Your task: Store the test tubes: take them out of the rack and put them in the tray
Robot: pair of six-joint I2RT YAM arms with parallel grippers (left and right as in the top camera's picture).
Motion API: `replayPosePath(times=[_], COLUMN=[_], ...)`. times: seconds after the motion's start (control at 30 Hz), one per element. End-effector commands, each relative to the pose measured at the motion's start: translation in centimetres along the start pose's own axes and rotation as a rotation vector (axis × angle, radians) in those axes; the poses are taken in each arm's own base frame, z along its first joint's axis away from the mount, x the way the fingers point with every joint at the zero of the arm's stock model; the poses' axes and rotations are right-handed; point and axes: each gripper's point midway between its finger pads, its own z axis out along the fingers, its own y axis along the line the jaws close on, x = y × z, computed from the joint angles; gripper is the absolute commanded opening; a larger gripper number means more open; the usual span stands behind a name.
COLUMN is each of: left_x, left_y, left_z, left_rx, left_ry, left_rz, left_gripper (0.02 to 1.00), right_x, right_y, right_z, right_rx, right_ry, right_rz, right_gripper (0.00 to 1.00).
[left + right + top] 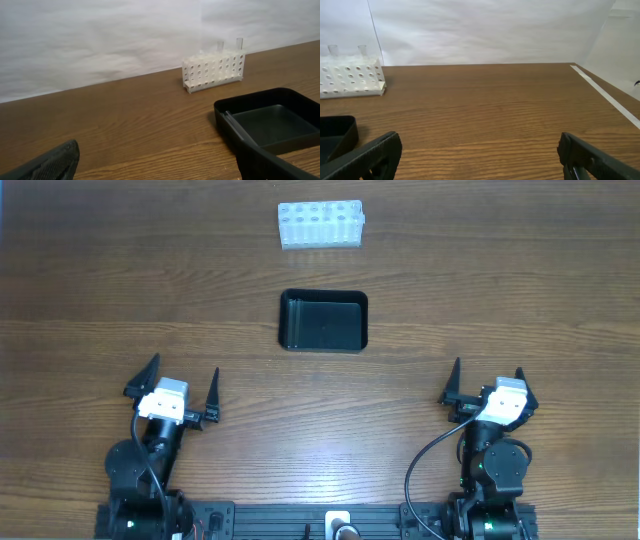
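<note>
Top: rack (320, 226) sits at the far side of the desk (100, 300), about mid-width. Tray (323, 321) lies just nearer the arms, close to the rack but not touching it, open side up. Your left tool (183, 370) is low by its base with fingers wide apart. Right tool (488, 370) mirrors it on the other side, fingers also wide apart. Both are well apart from tray and rack.

Left wrist: rack stands upright on the desk near a white wall (100, 40). Two tubes (239, 43) stick up out of its top, both toward one end. Tray sits between the rack and your tool.

Right wrist: same rack, two tubes upright in it. A corner of the tray shows near one finger (370, 155). A white strip (605, 95) runs along the desk, well apart from the rack. Can't tell from here whether more tubes sit lower in the rack.
</note>
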Motion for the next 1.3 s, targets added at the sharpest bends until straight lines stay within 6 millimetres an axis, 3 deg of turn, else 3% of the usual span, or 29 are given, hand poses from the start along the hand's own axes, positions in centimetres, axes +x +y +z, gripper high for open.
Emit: replayPosePath(times=[0.03,0.27,0.4,0.57,0.7,0.8,0.93,1.13,1.3], left_x=[0.1,0.1,0.1,0.1,0.1,0.1,0.1,0.1,0.1], left_y=[-0.1,-0.1,-0.1,-0.1,-0.1,-0.1,-0.1,-0.1,-0.1], left_z=[0.0,0.0,0.0,0.0,0.0,0.0,0.0,0.0,0.0], left_rx=[0.008,0.008,0.008,0.008,0.008,0.008,0.008,0.008,0.008], left_ry=[-0.004,-0.004,-0.004,-0.004,-0.004,-0.004,-0.004,-0.004,-0.004], left_rz=[0.012,0.012,0.012,0.012,0.012,0.012,0.012,0.012,0.012], left_gripper=[1.0,1.0,1.0,1.0,1.0,0.998,1.0,1.0,1.0], right_x=[-1.0,-5.5,-8.3,-10.7,-11.5,-11.4,-11.2,-10.9,-10.2], right_y=[0.6,2.9,3.5,4.7,7.2,9.9,15.2,21.8,26.7], right_z=[0.0,0.7,2.5,6.8,11.0,14.1,17.0,19.3,19.6], right_rx=[-0.04,-0.172,-0.194,-0.214,-0.285,-0.326,-0.41,-0.411,-0.378], right_ry=[-0.043,-0.133,-0.103,-0.009,0.073,0.145,0.226,0.319,0.378], right_rz=[0.055,0.11,0.148,0.169,0.18,0.182,0.157,0.093,0.05], right_gripper=[0.993,0.991,0.991,0.991,0.993,0.991,0.991,0.991,0.991])
